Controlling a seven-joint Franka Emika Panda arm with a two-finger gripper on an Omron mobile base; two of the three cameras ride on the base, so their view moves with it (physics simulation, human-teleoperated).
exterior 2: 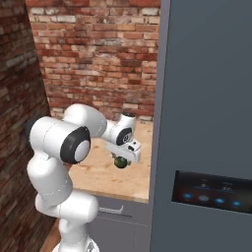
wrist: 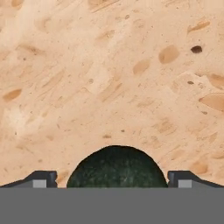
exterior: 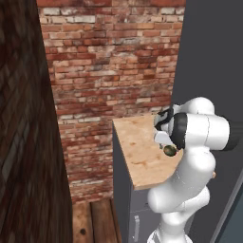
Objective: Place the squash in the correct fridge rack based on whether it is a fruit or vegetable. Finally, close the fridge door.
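Gripper (wrist: 112, 177) hangs over the wooden bench (exterior: 142, 152) with its jaws spread wide, one fingertip (wrist: 41, 179) on each side of the squash (wrist: 117, 168). The hand view shows a gap between each tip and the dark green ball, so nothing is clamped yet. In the right base view the squash (exterior 2: 119, 162) sits just under the hand, low over the bench (exterior 2: 103, 174); whether it rests on the wood or floats slightly above it I cannot tell.

The main risk is the ball's shape: round and small, it may roll or squirt out if the jaws close off-centre or too high on its curve. A descent that goes too deep could jam the tips into the bench. The grey fridge front (exterior 2: 206, 123) stands close beside the arm, so a wide swing with the squash could knock against it.
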